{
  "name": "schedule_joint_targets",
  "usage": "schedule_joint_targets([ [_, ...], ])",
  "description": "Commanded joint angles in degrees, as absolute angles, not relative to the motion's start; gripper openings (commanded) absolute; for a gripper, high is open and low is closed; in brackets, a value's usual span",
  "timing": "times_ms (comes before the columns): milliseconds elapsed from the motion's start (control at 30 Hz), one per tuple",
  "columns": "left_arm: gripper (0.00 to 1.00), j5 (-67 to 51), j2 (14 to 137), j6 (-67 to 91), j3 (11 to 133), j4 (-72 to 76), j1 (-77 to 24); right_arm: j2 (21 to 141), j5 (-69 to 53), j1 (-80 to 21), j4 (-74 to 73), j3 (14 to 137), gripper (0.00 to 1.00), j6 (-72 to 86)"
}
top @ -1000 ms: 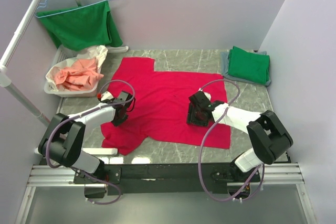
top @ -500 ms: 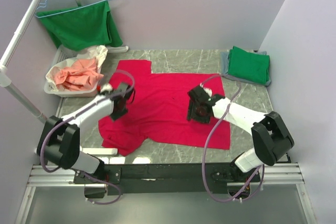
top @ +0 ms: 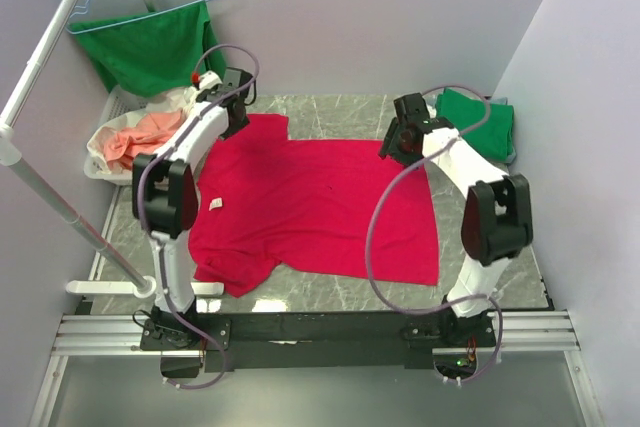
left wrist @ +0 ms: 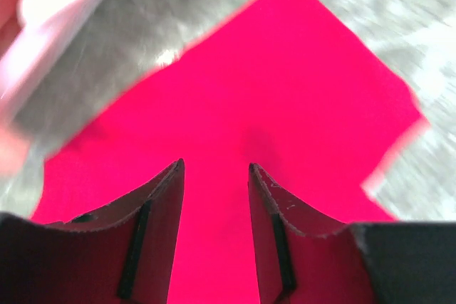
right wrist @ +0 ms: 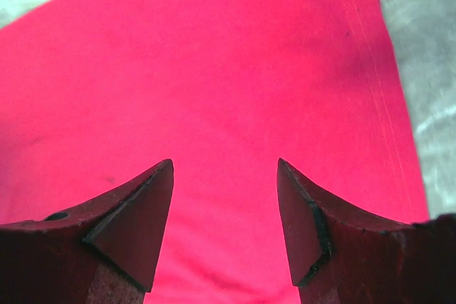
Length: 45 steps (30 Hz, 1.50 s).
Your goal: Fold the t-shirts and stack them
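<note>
Left gripper (left wrist: pixel 214 167) hovers over the far-left sleeve, jaws apart, nothing between them. The red t-shirt (top: pixel 310 207) lies spread flat on the marble table (top: pixel 330 297). Right gripper (right wrist: pixel 224 165) hangs over its far-right corner, jaws wide and empty, near the folded green t-shirt (top: pixel 478 125).

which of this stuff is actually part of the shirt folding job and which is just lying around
Part of the job: red t-shirt spread flat on the table; folded green t-shirt stacked on a folded grey t-shirt.
Just lying about: white basket of peach cloth; green garment on a blue hanger; white rack pole.
</note>
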<state>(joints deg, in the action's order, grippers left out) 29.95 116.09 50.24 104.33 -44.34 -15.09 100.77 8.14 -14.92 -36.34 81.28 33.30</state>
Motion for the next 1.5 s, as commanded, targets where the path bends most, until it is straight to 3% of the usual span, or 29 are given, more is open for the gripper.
schedule_joint_targets([
  [0, 0.47, 26.55, 125.04, 43.34, 111.08, -39.48, -10.99, 106.07, 6.16, -11.79, -35.16, 85.16, 0.67, 31.73],
  [500, 0.51, 19.69, 140.18, 31.29, 128.05, -30.24, -5.8, 111.71, 4.75, -10.28, -32.08, 88.59, 0.67, 30.23],
  [667, 0.58, 19.51, 143.6, 29.01, 133.57, -31.37, -5.45, 112.76, 4.57, -10.28, -32.52, 89.82, 0.67, 30.5],
  [933, 0.6, 16.18, 148.27, 29.27, 137.37, -33.66, -4.83, 114.26, 4.22, -10.2, -33.13, 91.58, 0.67, 30.85],
  [1333, 0.54, 13.54, 152.67, 29.62, 140.89, -36.21, -4.83, 115.93, 4.83, -9.58, -34.98, 92.29, 0.66, 32.25],
  [1467, 0.38, 13.8, 153.02, 29.36, 141.5, -36.74, -4.75, 116.72, 5.8, -8.62, -36.47, 93.34, 0.66, 33.75],
])
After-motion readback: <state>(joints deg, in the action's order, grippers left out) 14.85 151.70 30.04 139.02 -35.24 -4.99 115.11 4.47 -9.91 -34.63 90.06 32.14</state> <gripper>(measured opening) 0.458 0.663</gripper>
